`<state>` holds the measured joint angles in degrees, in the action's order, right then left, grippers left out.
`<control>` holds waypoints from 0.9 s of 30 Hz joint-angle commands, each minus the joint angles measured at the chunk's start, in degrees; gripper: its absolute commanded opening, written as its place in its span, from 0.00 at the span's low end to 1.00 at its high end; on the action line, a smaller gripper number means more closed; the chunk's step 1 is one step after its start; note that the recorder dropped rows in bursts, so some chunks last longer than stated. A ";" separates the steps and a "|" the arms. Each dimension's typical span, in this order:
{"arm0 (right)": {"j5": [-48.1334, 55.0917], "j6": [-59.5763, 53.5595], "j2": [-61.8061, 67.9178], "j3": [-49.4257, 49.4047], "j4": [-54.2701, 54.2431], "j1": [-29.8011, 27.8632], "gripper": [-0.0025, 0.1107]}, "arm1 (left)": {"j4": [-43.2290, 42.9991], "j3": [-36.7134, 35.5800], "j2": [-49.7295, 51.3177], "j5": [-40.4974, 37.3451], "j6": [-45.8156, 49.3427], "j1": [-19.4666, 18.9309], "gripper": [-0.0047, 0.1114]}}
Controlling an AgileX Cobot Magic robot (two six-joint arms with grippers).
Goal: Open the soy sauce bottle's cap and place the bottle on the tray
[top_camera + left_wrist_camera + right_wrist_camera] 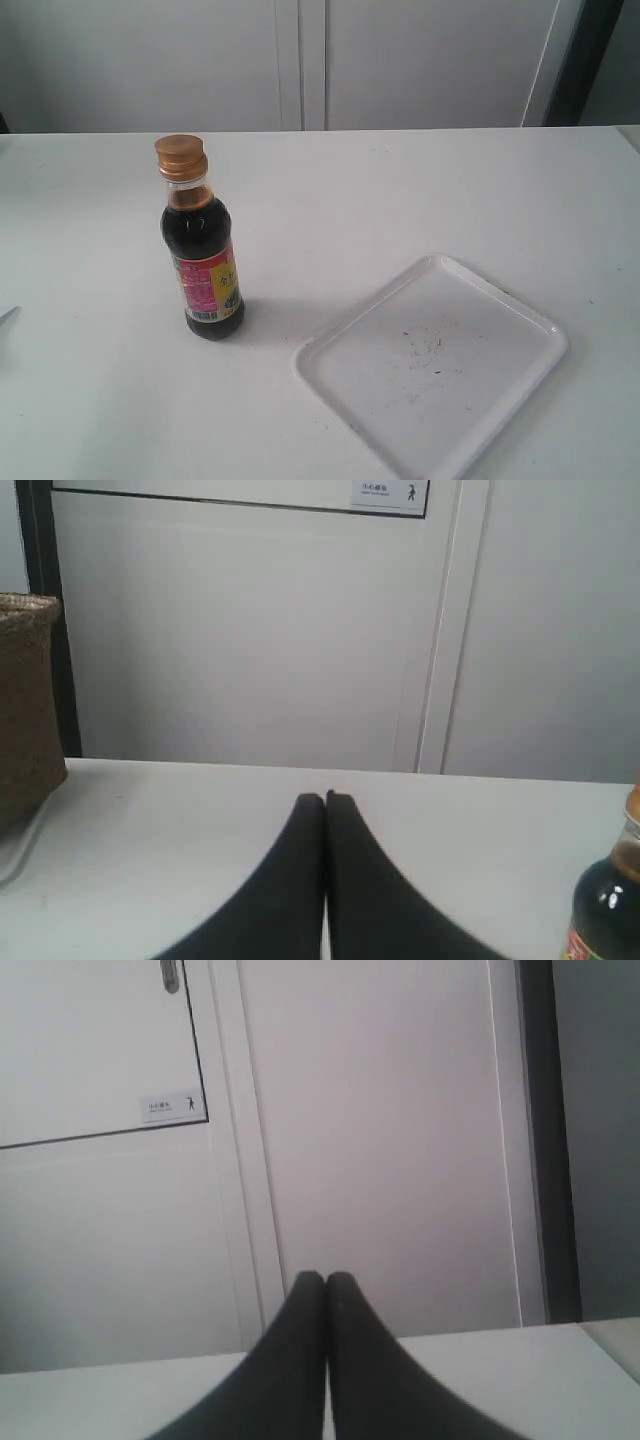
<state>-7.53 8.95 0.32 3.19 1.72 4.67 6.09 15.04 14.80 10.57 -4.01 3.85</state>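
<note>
The soy sauce bottle (201, 262) is standing upright on the tabletop (400, 190), cap (181, 156) closed, left of the tray (520, 320), nearer the left gripper (326, 798); both grippers' fingers are pressing together, empty.

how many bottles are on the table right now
1: the soy sauce bottle stands upright on the table, left of the tray and off it, cap shut. None other shows in any view.

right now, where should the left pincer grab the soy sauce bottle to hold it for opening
Probably the wide labelled body of the soy sauce bottle, approached level from the left. It stands upright, and a low grip leaves the cap free for the other arm.
</note>
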 commanded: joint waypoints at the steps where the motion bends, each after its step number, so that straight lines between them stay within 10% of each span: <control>1: -1.56 0.27 1.80 3.70 0.16 0.29 0.02 | -7.32 1.70 8.87 6.48 -7.18 0.37 0.04; 6: -1.56 0.04 14.74 12.15 0.39 0.29 0.02 | -33.15 3.11 19.64 21.63 -30.47 0.37 0.04; 27: -1.34 0.07 54.95 32.53 7.91 6.30 0.02 | -52.46 3.11 43.09 50.01 -35.51 0.37 0.04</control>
<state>-8.89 8.95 51.74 34.24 8.26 9.55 -43.41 17.79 56.17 55.11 -38.85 3.85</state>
